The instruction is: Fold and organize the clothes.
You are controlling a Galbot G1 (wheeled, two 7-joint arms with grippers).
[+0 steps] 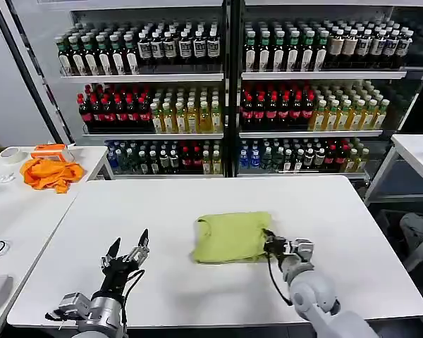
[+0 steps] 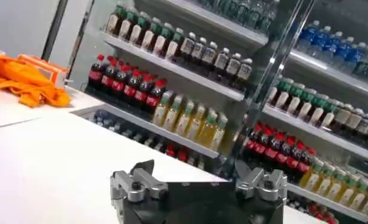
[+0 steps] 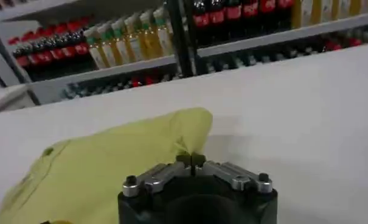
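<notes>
The clothes [image 1: 231, 236], a lime short-sleeved T-shirt, lie folded into a rough square near the middle of the white table [image 1: 197, 204]. My right gripper [image 1: 267, 239] is at the shirt's right edge, shut on a pinch of the fabric. In the right wrist view the fingers [image 3: 190, 160] meet on the edge of the clothes [image 3: 111, 170]. My left gripper [image 1: 129, 248] hovers open above the table's front left, apart from the shirt. Its spread fingers [image 2: 132, 182] hold nothing in the left wrist view.
A bright orange cloth [image 1: 51, 172] lies on the side table [image 1: 14, 211] at the left. Shelves of bottles [image 1: 225, 98] stand behind the table. A second white table [image 1: 419, 151] is at the far right.
</notes>
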